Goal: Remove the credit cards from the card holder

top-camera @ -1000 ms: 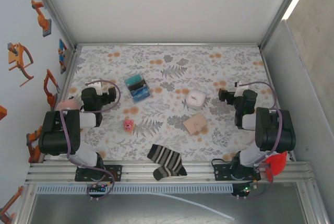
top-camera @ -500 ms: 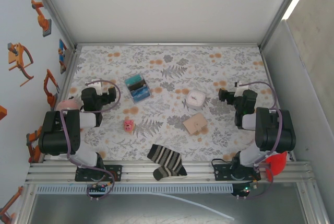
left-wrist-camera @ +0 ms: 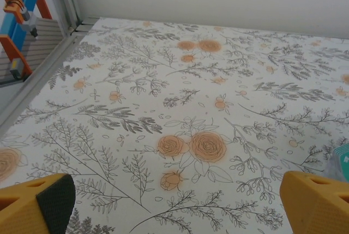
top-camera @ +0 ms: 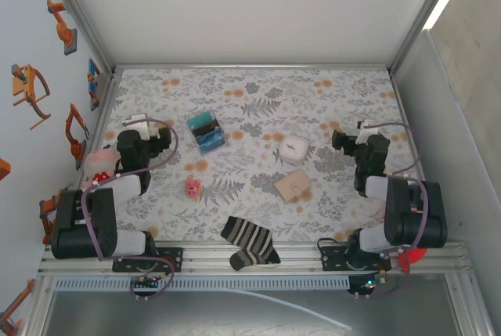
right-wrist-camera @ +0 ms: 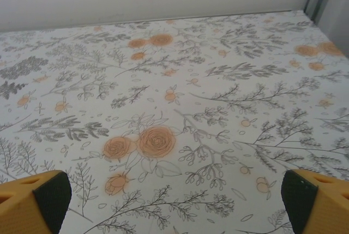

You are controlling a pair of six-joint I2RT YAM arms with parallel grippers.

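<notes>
The card holder (top-camera: 292, 185) is a small tan wallet lying folded shut on the flowered table, right of centre. The credit cards are hidden. My left gripper (top-camera: 147, 134) hangs over the left side of the table, far from the card holder. In the left wrist view it (left-wrist-camera: 174, 207) is open, its yellow fingertips (left-wrist-camera: 38, 204) wide apart over bare cloth. My right gripper (top-camera: 354, 139) is to the right of the card holder and farther back. It (right-wrist-camera: 174, 201) is also open, with nothing between its fingertips (right-wrist-camera: 313, 201).
A clear box (top-camera: 205, 132) with teal and blue contents stands back left of centre; its corner (left-wrist-camera: 342, 160) shows in the left wrist view. A white rounded-square object (top-camera: 294, 148) lies just behind the card holder. A small pink item (top-camera: 192, 187) and a striped sock (top-camera: 249, 240) lie nearer.
Both arms have changed pose: their elbows dropped toward the near edge and the grippers edged slightly away. Both grippers stay open. Nothing on the table has moved.
</notes>
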